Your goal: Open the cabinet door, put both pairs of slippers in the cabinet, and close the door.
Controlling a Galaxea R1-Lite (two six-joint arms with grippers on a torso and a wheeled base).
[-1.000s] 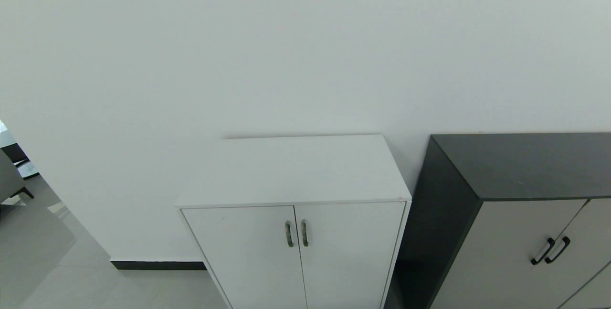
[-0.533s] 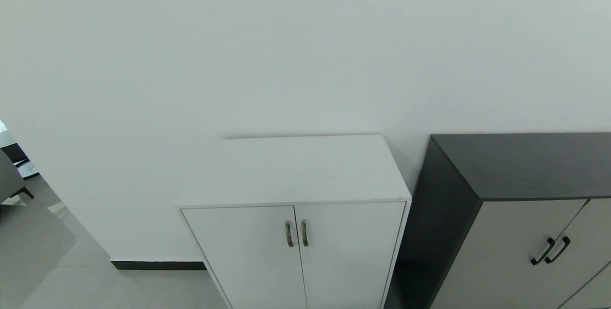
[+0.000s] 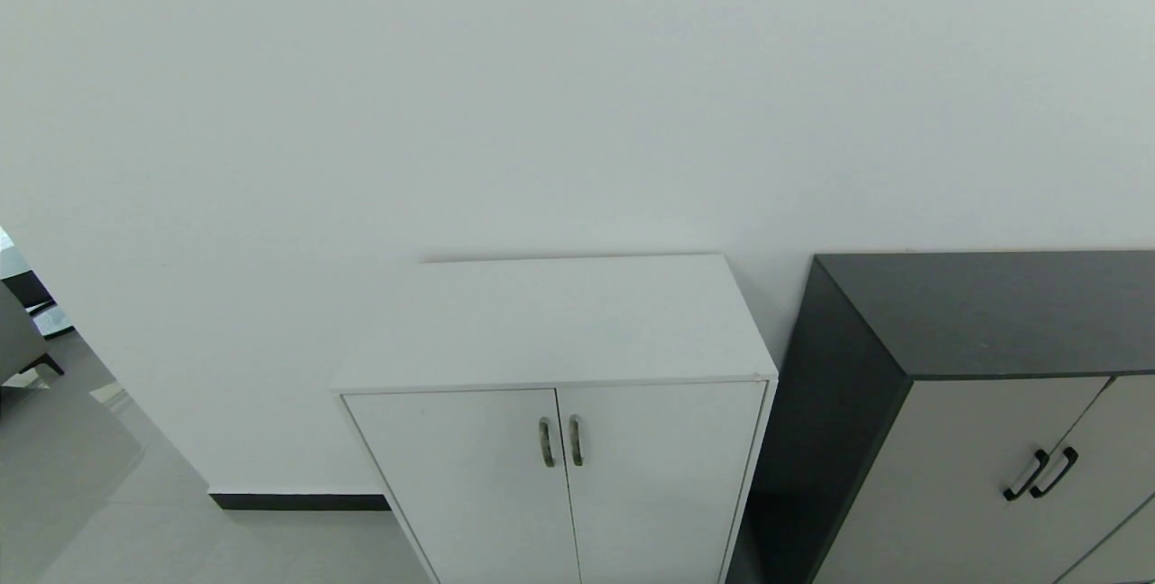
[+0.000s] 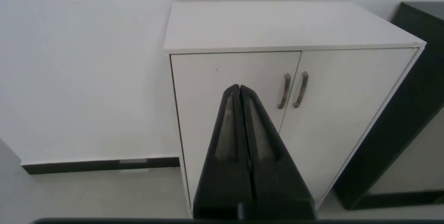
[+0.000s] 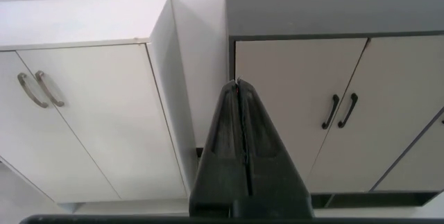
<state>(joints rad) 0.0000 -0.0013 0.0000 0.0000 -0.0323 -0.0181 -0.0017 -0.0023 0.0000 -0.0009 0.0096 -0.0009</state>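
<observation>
A white two-door cabinet point(image 3: 555, 367) stands against the wall with both doors closed and two metal handles point(image 3: 559, 441) side by side at the middle seam. In the left wrist view my left gripper point(image 4: 240, 91) is shut, empty, and held some way in front of the white cabinet point(image 4: 291, 71), in line with its left door. In the right wrist view my right gripper point(image 5: 238, 85) is shut and empty, in line with the gap between the white cabinet point(image 5: 90, 78) and a dark one.
A dark-topped cabinet point(image 3: 984, 367) with grey doors and black handles point(image 3: 1040, 474) stands close on the right of the white one. A white wall rises behind both. Grey tiled floor point(image 3: 135, 539) lies open to the left, with a chair leg point(image 3: 36, 358) at the far left edge.
</observation>
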